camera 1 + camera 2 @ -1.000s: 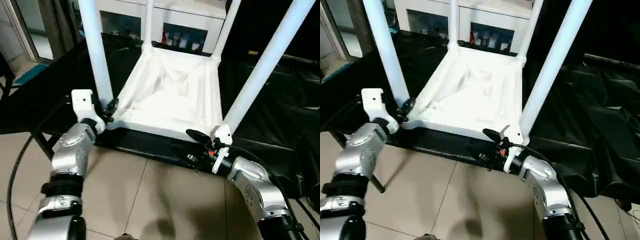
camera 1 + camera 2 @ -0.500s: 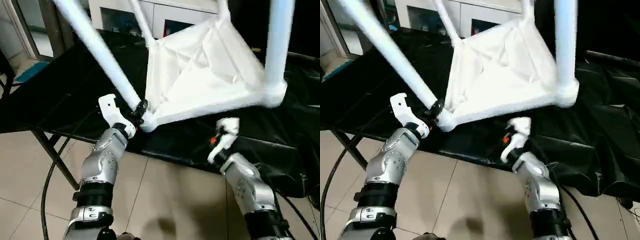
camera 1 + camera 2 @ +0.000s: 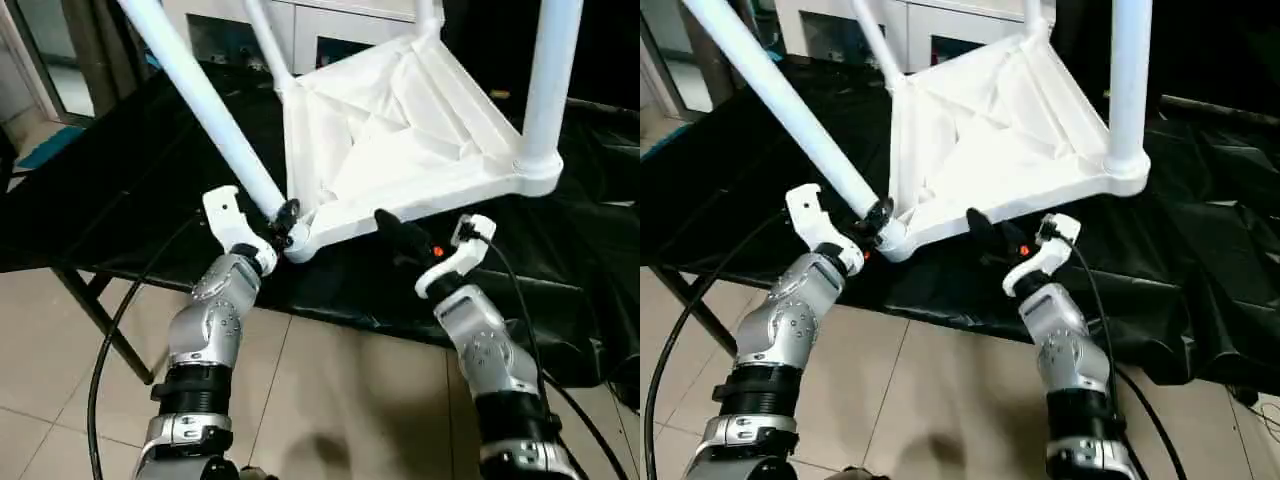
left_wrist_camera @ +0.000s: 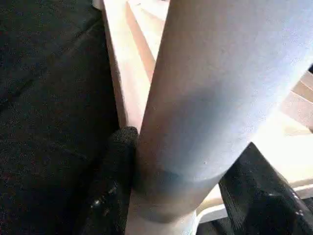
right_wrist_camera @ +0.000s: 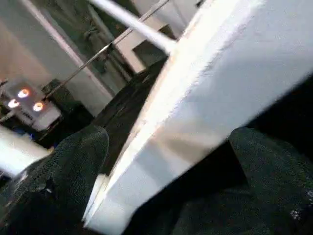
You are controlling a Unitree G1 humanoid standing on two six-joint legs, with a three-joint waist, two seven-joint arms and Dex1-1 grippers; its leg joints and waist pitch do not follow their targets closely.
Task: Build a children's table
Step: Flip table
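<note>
Both silver forearms reach forward and up from the bottom of the head view, elbows low, wrists raised. The left end effector (image 3: 283, 222) is clamped around the base of a table leg (image 3: 205, 112) — its black fingers (image 4: 113, 161) press against either side of the white tube. The right end effector (image 3: 425, 240) stands spread wide, one black finger above and one below the edge of the tabletop (image 3: 400, 140), gripping nothing.
</note>
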